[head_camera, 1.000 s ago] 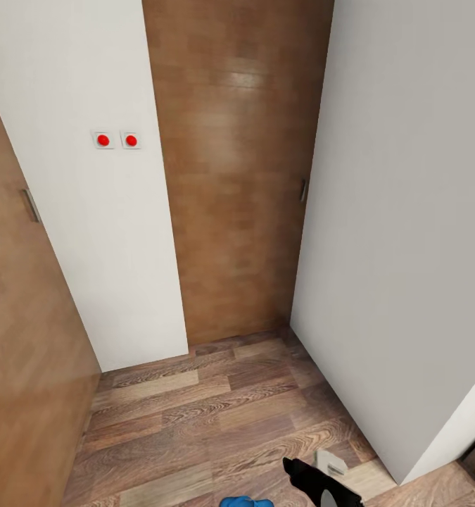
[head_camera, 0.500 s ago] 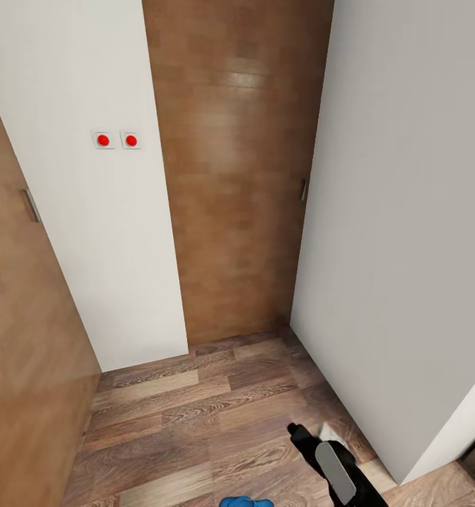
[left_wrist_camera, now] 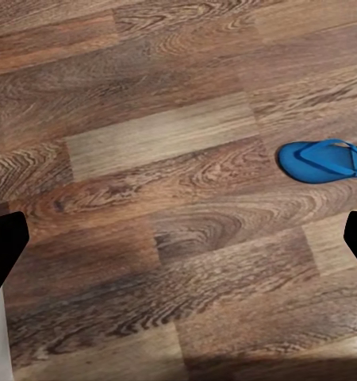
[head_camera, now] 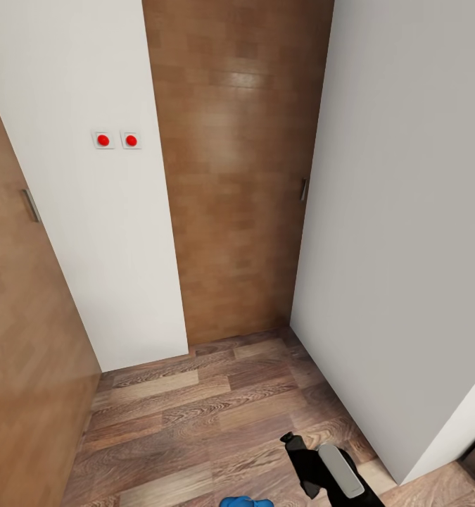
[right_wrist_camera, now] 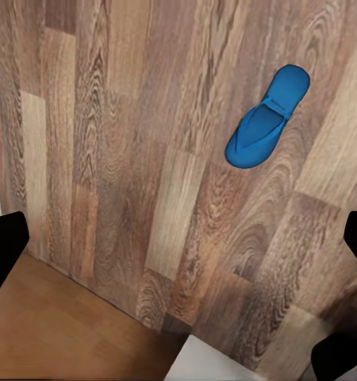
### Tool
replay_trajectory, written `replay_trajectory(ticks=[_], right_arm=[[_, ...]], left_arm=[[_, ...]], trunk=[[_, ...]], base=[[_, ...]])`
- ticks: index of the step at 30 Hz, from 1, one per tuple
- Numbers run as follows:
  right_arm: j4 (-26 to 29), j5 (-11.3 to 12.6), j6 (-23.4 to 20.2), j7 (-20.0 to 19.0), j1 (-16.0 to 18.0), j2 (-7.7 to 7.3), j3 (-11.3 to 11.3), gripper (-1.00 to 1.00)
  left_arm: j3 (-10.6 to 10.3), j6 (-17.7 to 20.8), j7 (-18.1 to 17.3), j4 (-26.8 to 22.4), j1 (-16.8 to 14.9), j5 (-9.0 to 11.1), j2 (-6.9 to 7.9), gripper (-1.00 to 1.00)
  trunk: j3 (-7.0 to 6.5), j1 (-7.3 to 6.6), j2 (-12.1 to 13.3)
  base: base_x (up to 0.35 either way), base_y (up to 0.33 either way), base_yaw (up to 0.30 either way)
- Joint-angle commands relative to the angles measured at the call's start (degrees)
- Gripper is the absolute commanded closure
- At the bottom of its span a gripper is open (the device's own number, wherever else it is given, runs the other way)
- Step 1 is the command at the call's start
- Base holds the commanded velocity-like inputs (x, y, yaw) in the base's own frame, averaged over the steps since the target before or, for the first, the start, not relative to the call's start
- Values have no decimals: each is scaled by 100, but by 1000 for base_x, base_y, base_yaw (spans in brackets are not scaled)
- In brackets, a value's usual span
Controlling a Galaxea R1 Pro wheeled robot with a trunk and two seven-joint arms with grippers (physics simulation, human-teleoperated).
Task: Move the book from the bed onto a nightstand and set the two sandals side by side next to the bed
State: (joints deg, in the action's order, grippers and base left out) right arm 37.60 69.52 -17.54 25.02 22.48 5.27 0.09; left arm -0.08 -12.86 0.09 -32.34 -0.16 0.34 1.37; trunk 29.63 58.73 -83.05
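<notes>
1. Since the earlier frame, the right gripper (head_camera: 309, 465) has swung slightly over the floor (head_camera: 195, 415).
2. Both grippers are spread, empty — the left gripper (left_wrist_camera: 178, 238) likewise.
3. One blue sandal (right_wrist_camera: 266, 119) lies flat on the planks; probably light and floppy — pinch its edge or strap.

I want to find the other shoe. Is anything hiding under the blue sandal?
The blue sandal lies flat on the wood-plank floor, with bare planks all around it. Nothing pokes out from beneath, but the patch of floor it covers is hidden.
</notes>
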Motion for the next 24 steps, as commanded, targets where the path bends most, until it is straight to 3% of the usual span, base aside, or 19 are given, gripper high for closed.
replay_trajectory(ticks=[1, 5, 8, 13, 24], right_arm=[[3, 43, -10, 41, 2, 11, 1, -100], [-17, 273, -12, 41, 2, 48, 0, -100], [-22, 821, -13, 42, 2, 57, 0, -100], [-23, 1372, 5, 41, 2, 64, 6, -100], [-26, 1534, 66, 31, 2, 70, 17, -100]], left_arm=[[-1, -15, 1, 0, -2, 5, -1, -100], [-6, -8, 0, 0, -2, 11, -7, -100], [-5, -7, 0, 0, -2, 17, -12, -100], [-7, -6, 0, 0, -2, 19, -13, -100], [-10, -6, 1, 0, -2, 118, -14, -100]], trunk=[[6, 0, -3], [6, 0, -3], [6, 0, -3], [6, 0, -3], [6, 0, -3]], base=[[0, 0, 0], [0, 0, 0], [0, 0, 0], [0, 0, 0], [0, 0, 0]])
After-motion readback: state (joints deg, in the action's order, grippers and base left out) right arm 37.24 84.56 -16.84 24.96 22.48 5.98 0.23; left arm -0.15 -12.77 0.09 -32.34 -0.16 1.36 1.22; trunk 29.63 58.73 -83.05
